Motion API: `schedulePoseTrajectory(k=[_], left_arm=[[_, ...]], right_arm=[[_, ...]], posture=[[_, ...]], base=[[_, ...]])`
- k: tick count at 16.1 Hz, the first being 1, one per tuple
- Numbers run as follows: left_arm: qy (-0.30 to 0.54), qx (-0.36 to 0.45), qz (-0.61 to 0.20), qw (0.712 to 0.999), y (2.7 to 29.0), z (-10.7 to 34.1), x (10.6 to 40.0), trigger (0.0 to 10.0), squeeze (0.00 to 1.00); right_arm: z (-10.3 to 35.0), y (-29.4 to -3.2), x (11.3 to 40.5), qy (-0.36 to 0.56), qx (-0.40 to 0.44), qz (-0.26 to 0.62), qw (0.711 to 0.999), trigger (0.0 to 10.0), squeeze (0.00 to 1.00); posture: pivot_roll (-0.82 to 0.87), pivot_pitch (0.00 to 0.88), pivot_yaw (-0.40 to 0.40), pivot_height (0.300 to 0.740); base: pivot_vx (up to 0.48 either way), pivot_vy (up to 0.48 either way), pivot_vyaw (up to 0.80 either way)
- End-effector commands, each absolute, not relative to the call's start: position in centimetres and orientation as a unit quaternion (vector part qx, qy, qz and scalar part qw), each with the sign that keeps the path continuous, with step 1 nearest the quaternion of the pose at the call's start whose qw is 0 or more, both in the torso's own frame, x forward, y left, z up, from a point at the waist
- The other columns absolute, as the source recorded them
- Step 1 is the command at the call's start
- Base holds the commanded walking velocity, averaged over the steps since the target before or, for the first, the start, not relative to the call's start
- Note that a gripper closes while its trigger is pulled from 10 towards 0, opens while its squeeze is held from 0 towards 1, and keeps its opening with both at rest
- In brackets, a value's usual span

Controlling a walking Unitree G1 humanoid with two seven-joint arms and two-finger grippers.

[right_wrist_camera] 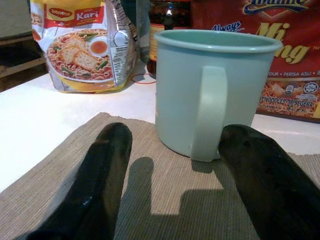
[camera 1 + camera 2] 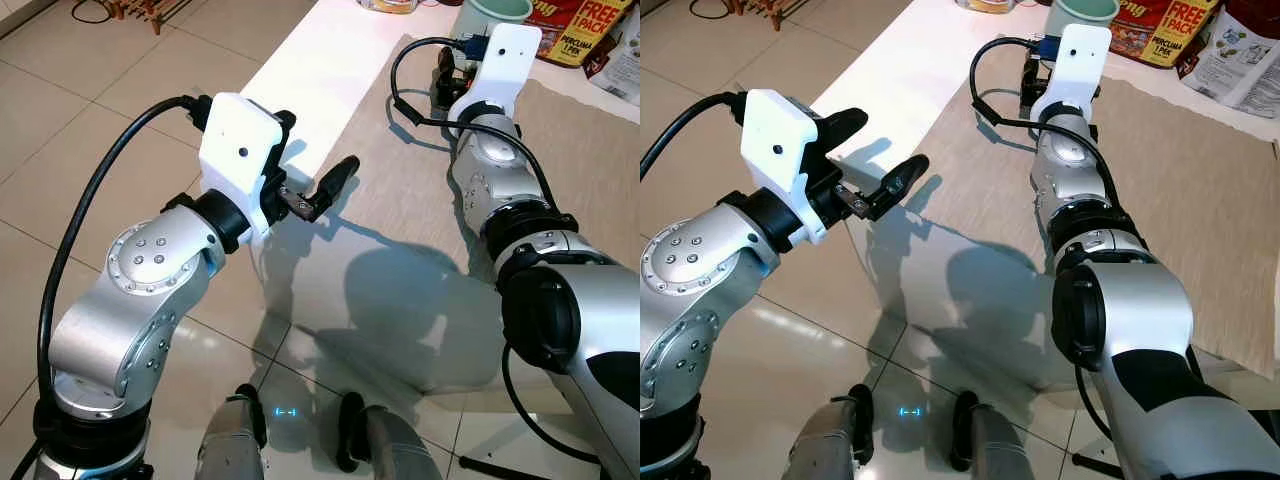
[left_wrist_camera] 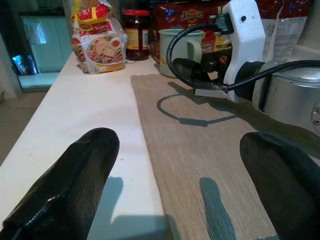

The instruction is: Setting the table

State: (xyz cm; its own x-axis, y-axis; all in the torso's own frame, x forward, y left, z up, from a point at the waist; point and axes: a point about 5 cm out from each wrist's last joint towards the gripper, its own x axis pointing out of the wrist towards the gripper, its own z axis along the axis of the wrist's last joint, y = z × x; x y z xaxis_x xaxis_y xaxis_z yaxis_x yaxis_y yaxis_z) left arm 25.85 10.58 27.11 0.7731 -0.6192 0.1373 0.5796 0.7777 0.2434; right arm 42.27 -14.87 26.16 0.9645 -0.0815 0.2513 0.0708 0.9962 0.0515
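A mint green mug (image 1: 215, 90) stands upright at the far edge of a beige placemat (image 2: 400, 200) on the white table (image 2: 320, 60). My right gripper (image 1: 177, 132) is open just short of the mug, low over the mat, one finger to each side of the handle and touching nothing. In the left eye view the right arm stretches across the mat to the mug (image 2: 495, 10). My left gripper (image 2: 310, 152) is open and holds nothing, hovering at the table's near left edge beside the placemat.
Instant noodle packets (image 1: 85, 45), a dark jar (image 3: 136, 35) and a red snack bag (image 2: 575, 30) crowd the far end of the table behind the mug. Tiled floor lies to the left. My own legs show below.
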Motion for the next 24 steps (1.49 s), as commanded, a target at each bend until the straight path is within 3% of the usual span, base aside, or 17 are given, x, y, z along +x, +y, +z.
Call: schedulePoseTrajectory(k=[1,24], left_arm=[[-0.112,0.094,-0.339,0.929,10.17,27.43,25.19,10.0,0.00],[-0.110,0.091,-0.345,0.928,10.03,27.33,25.20,10.0,0.00]], right_arm=[[26.66,-14.76,42.32,-0.135,0.020,-0.033,0.990,0.0,0.00],[27.08,-15.18,42.28,-0.147,0.025,-0.040,0.988,0.0,0.00]], posture=[[0.29,0.307,-0.106,0.740],[0.29,0.274,-0.111,0.740]], base=[[0.000,0.000,0.00],[0.000,0.000,0.00]])
